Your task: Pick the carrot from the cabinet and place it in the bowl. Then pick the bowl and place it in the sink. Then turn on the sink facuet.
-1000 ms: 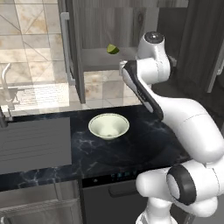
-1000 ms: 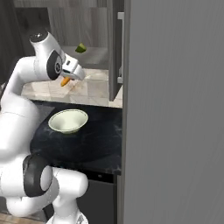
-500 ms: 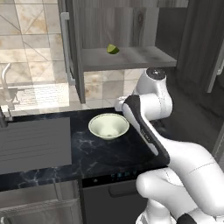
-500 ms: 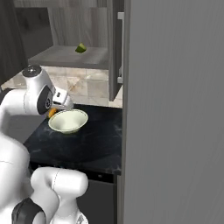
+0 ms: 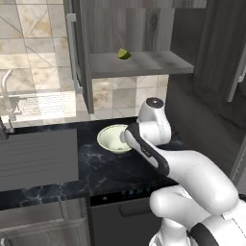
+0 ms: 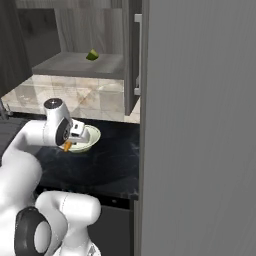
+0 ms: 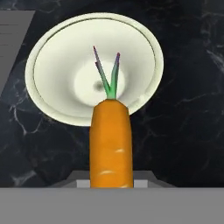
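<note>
Carrot (image 7: 111, 146) sits gripped in the tool (image 6: 70, 144), closed on it, with the green stem pointing away from the hand and out over the bowl (image 7: 52, 52) in the hand view. That view looks down into the bowl's pale inside; the orange body crosses the near rim, and the stem tips reach toward the bowl's middle. In the right base view, a small orange end of the carrot shows just under the tool, at the near left edge of the bowl (image 6: 92, 137).

The bowl (image 5: 108, 139) stands upright on the dark marbled worktop (image 5: 103, 168), with the arm's wrist just beside its right rim in the left base view, hiding part of it. The arm is bent low over the worktop.

Above, the cabinet (image 5: 144, 65) is open, its door with a silver bar handle (image 5: 72, 53) swung to the left. A green wedge, like a cut piece of lime, lies on the shelf board; it shows too in the right base view (image 6: 92, 54).

To the left of the bowl, well apart, is the ribbed drainboard of the sink (image 5: 36, 158), and the faucet (image 5: 7, 96) rises behind it against the tiled wall.
</note>
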